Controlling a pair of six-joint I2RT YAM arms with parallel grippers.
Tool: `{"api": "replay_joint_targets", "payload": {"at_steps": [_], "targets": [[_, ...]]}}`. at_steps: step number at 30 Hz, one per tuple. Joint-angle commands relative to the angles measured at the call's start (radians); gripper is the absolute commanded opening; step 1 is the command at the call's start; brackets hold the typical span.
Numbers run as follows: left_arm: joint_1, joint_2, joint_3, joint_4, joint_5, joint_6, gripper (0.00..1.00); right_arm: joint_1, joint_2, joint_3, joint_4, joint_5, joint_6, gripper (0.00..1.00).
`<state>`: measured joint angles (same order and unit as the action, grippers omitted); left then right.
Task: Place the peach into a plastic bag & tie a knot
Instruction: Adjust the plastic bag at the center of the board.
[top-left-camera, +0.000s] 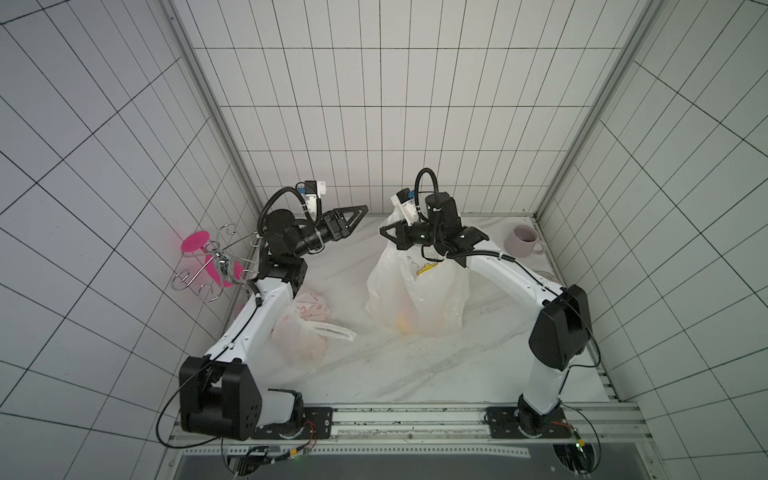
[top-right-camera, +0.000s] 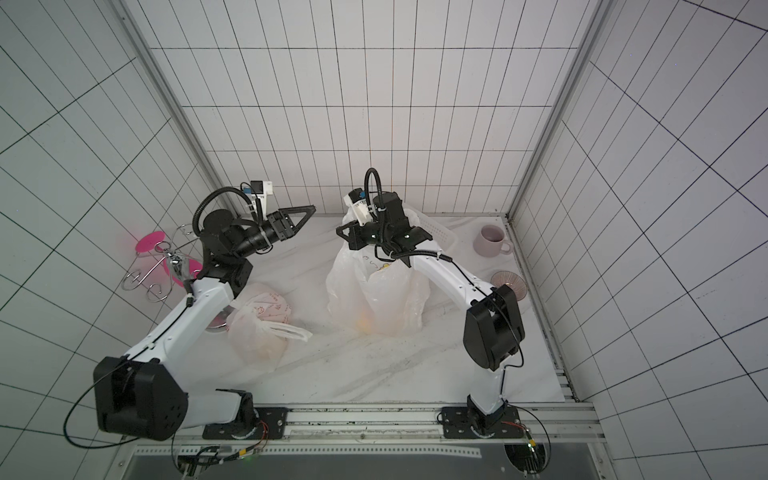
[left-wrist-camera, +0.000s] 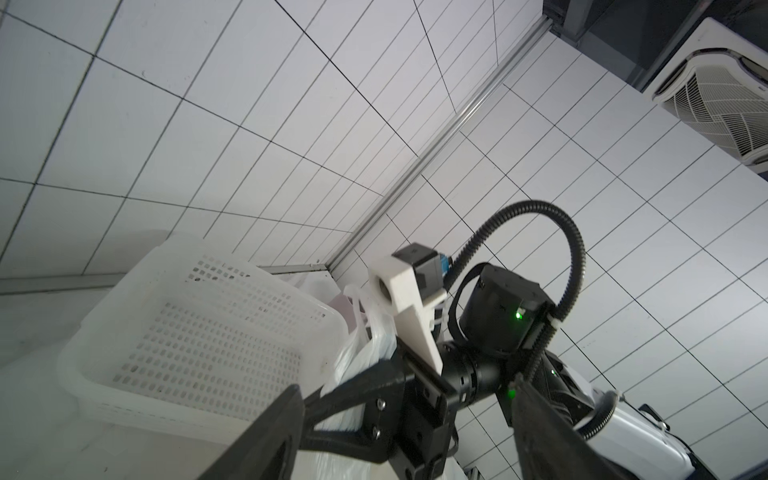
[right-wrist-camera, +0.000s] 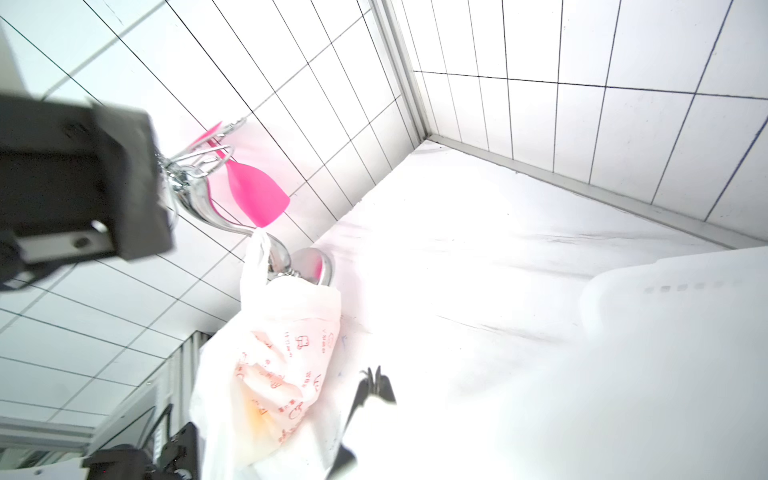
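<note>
A tall clear plastic bag (top-left-camera: 415, 291) (top-right-camera: 374, 291) stands mid-table. Low inside it a faint orange-yellow shape shows through, the peach (top-left-camera: 405, 322) (top-right-camera: 365, 322). My right gripper (top-left-camera: 384, 232) (top-right-camera: 340, 231) hovers over the bag's top, shut on the upper left edge of the plastic. In the right wrist view the fingertips (right-wrist-camera: 376, 380) meet, with white film around them. My left gripper (top-left-camera: 361, 210) (top-right-camera: 309, 208) hangs in the air to the left of the bag's top, apart from it. In the left wrist view it is open (left-wrist-camera: 405, 384), holding nothing.
A second bag with red print (top-left-camera: 305, 328) lies by the left arm, something orange inside. A white perforated basket (top-right-camera: 440, 230) (left-wrist-camera: 187, 332) stands behind the tall bag. A mauve mug (top-left-camera: 524, 241) and glass dish (top-right-camera: 509, 282) sit right. A chrome rack with pink spatula (top-left-camera: 208, 257) stands left.
</note>
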<state>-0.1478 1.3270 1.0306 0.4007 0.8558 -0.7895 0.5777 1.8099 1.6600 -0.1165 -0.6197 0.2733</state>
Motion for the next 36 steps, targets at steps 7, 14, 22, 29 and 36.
{"api": "replay_joint_targets", "payload": {"at_steps": [7,14,22,29,36], "targets": [[-0.193,-0.012,-0.206,0.131,-0.026,0.358,0.96,-0.024,-0.110,-0.095,0.161,-0.272,0.250,0.05],[-0.248,0.056,-0.194,0.310,-0.050,0.304,0.97,-0.023,-0.116,-0.140,0.284,-0.324,0.399,0.07],[-0.308,0.147,-0.225,0.599,-0.156,0.215,0.93,0.011,-0.096,-0.190,0.547,-0.331,0.687,0.07],[-0.336,0.200,-0.259,0.786,-0.185,0.133,0.66,0.018,-0.072,-0.180,0.645,-0.339,0.843,0.15],[-0.337,0.174,-0.274,0.680,-0.213,0.155,0.01,-0.008,-0.091,-0.175,0.497,-0.333,0.807,0.33]]}}
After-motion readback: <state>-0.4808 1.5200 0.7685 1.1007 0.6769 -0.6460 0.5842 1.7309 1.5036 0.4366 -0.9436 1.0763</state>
